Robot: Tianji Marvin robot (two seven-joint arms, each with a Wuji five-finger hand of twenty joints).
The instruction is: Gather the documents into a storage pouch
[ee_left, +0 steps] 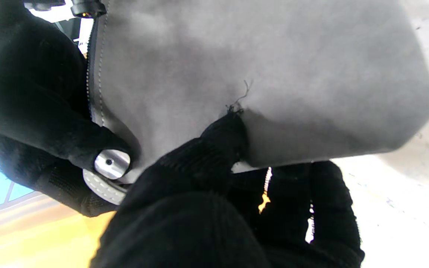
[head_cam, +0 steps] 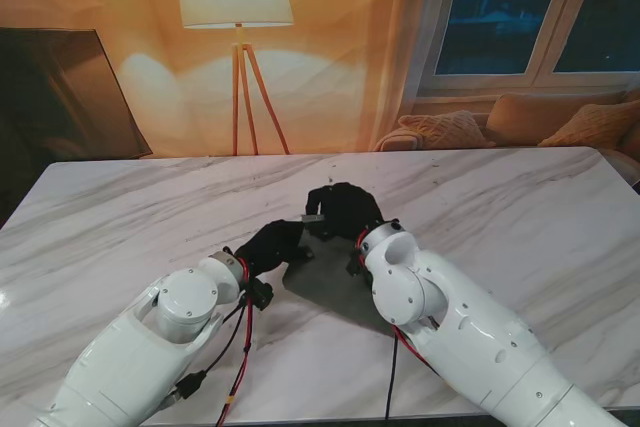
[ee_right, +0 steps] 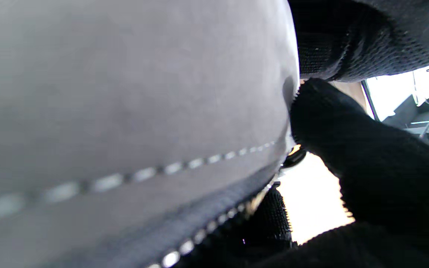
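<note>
A grey felt pouch (head_cam: 325, 282) is held up off the marble table (head_cam: 120, 217) between my two black-gloved hands, near me at the middle. My left hand (head_cam: 272, 245) pinches its left edge; in the left wrist view a gloved fingertip (ee_left: 223, 136) presses into the grey fabric (ee_left: 259, 70). My right hand (head_cam: 345, 209) grips the pouch's far edge by the zipper. The right wrist view fills with grey felt (ee_right: 125, 93) and its stitched zipper line (ee_right: 184, 247), with a gloved finger (ee_right: 345, 137) against the edge. No documents show in any view.
A floor lamp (head_cam: 237, 7) on a wooden tripod stands beyond the table's far edge, with a dark screen (head_cam: 60, 92) at far left. A sofa with cushions (head_cam: 540, 119) sits under the window at far right. White marble stretches to either side of the hands.
</note>
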